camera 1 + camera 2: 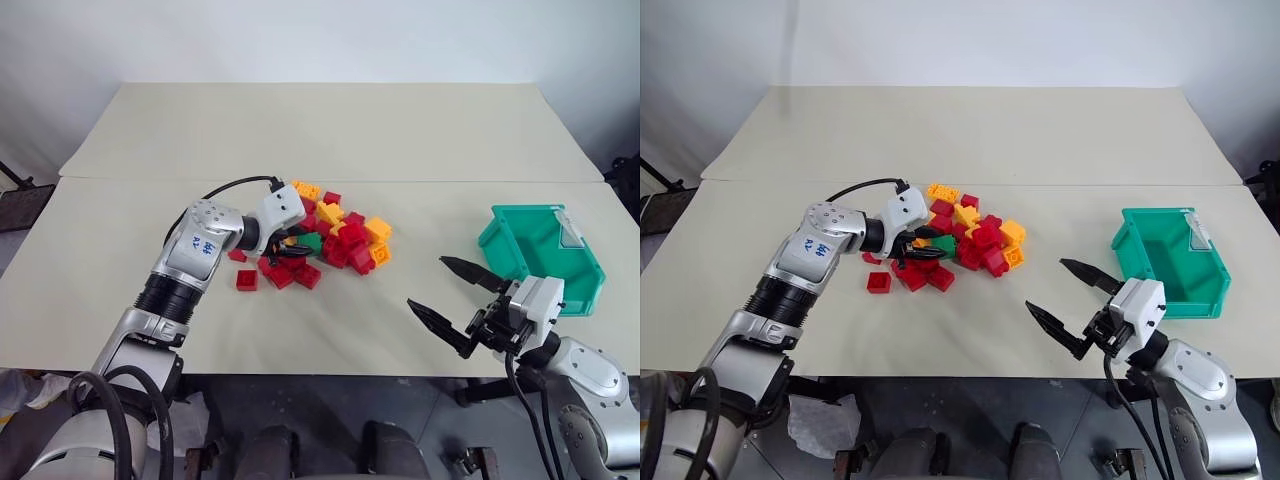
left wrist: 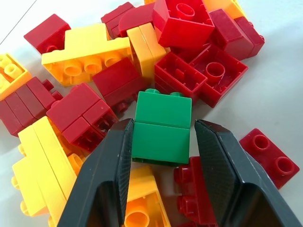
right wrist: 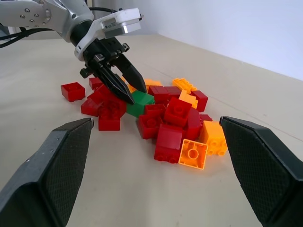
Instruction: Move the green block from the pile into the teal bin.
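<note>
The green block point(image 2: 161, 128) is seen at the near-left edge of the pile point(image 1: 335, 235), among red and yellow-orange studded bricks, on the pale table point(image 1: 300, 130). It is flanked by the two black fingers point(image 2: 110, 175) of the left gripper point(image 2: 162, 163): in the left wrist view one finger is pressed against each side face of the block, so it is clamped between them. The block's studs are pointed away from the wrist cam, toward red bricks behind it. It is still seated in the heap, w/ a yellow-orange brick under its near edge & red bricks touching on both sides. In the right wrist view the left gripper is shown angled down into the pile's edge, tips at the green block.

A single red brick point(image 1: 246, 280) is seen lying apart from the heap, near the left arm's wrist.

The right gripper point(image 1: 455, 297) is held off the near-right part of the table, fingers spread wide, nothing between them; it is well apart from the pile.

The teal bin point(image 1: 520, 250) is placed at the right side of the table, just beyond the right gripper, w/ a pale label tab point(image 1: 570, 229) on its far-right rim. No blocks can be seen inside it. Bin & pile are well apart, w/ bare table between.
</note>
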